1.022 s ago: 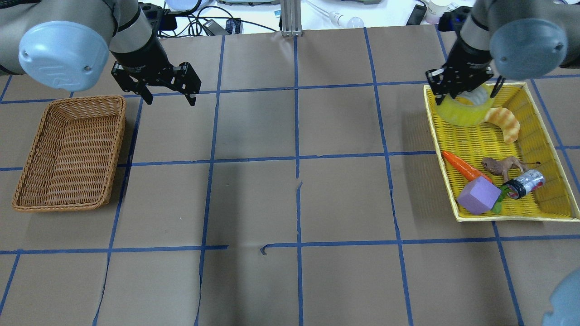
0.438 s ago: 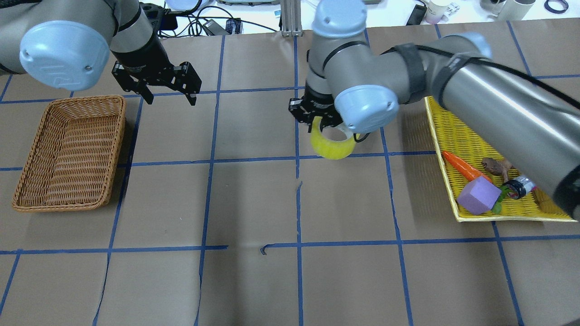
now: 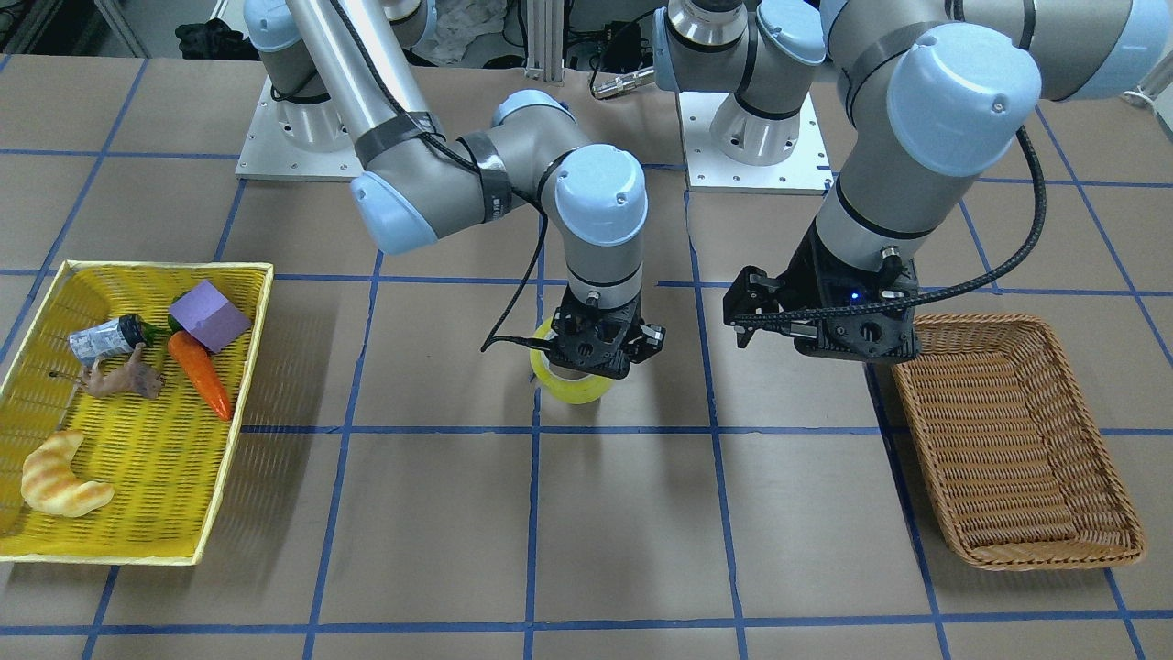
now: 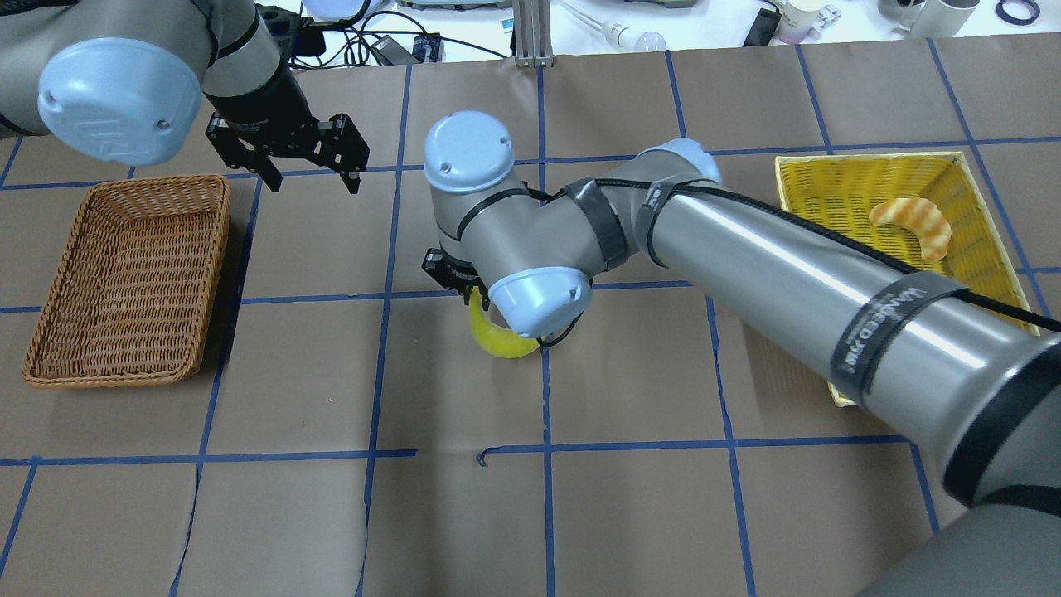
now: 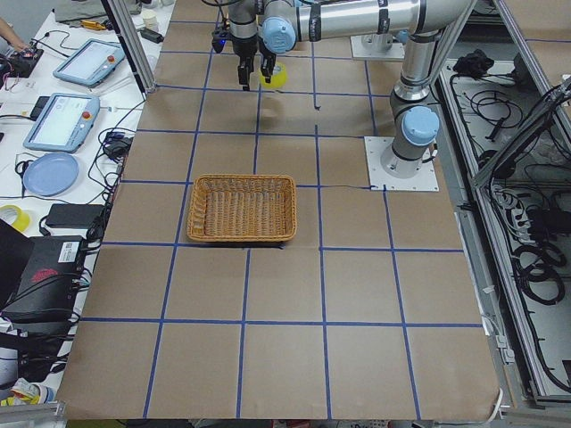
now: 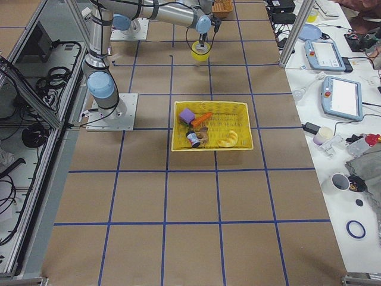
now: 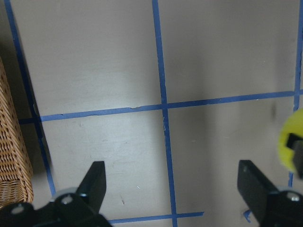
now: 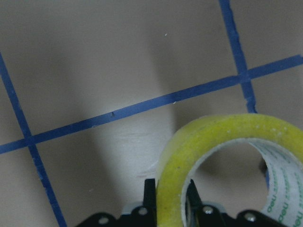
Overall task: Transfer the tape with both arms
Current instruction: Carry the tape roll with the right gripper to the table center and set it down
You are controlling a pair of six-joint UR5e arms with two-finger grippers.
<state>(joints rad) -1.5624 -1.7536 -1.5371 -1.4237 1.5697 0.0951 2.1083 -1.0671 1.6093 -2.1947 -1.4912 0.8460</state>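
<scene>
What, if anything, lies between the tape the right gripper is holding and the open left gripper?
Nothing visible. The right gripper grips the tape by its wall over mid-table. The left gripper hangs open near the wicker basket. Between them the overhead view shows only bare paper-covered table with blue grid lines.

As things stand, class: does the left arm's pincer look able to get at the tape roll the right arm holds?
Probably yes. The left pincer is open and empty, with only bare table between it and the tape. The right pincer clamps one side of the ring, leaving the rest free.
</scene>
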